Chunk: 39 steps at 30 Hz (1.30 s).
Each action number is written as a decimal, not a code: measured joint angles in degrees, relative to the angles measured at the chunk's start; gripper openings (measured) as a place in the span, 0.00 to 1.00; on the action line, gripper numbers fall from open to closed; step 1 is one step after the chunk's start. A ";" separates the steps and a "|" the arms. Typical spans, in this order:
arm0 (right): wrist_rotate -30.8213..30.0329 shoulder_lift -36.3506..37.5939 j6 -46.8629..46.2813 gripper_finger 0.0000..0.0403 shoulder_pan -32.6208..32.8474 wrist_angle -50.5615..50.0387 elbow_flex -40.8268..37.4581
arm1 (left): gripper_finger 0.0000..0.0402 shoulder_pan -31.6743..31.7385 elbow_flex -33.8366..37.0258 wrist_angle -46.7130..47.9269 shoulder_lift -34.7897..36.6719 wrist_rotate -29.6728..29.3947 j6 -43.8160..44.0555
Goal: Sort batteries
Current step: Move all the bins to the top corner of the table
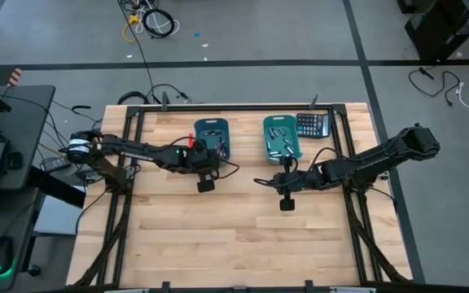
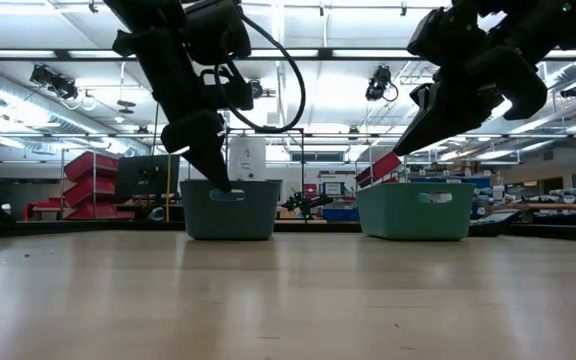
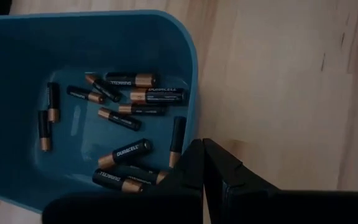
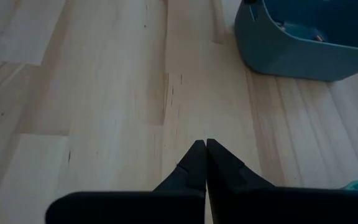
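Observation:
Two teal bins stand at the table's far side. The left bin holds several black-and-copper batteries lying on its floor. The right bin holds silvery batteries. My left gripper is shut and hangs just over the left bin's near wall; I see nothing between its fingers. My right gripper is shut with nothing in it, above the bare wood in front of the right bin.
A black calculator lies right of the right bin at the table's far edge. The near half of the wooden table shows bare boards. Black frame rails run along the table's left and right sides.

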<state>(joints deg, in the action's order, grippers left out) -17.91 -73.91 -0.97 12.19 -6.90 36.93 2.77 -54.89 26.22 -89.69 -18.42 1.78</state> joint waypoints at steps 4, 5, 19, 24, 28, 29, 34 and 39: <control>0.02 0.00 0.00 0.00 0.00 0.02 0.00 | 0.00 1.85 0.00 -0.01 0.00 1.54 -1.48; 0.02 0.00 0.00 0.00 0.00 0.01 0.00 | 0.00 2.20 0.00 0.01 -0.02 1.62 -1.90; 0.04 0.00 -0.37 0.00 0.00 0.02 -0.02 | 0.00 8.83 0.00 -0.33 -0.02 5.61 -7.55; 0.04 0.02 -0.37 0.00 0.00 0.27 -0.02 | 0.00 11.00 0.00 -2.05 -0.02 6.57 -9.11; 0.04 0.04 -0.38 0.00 0.00 0.28 -0.02 | 0.00 12.33 0.00 -3.29 -0.03 7.25 -10.41; 0.04 0.04 -0.39 0.00 0.00 0.28 -0.02 | 0.00 12.68 0.00 -3.47 -0.04 7.44 -10.51; 0.04 0.04 -0.39 0.00 0.00 0.28 -0.02 | 0.00 14.28 0.00 -3.76 -0.04 7.70 -10.64; 0.04 0.04 -0.39 0.00 0.00 0.31 -0.02 | 0.00 15.26 0.00 -4.25 -0.04 7.77 -12.02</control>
<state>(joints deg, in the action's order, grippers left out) -17.87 -73.87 -1.37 12.19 -6.59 36.91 18.03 -54.89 21.97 -89.73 -10.65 -10.24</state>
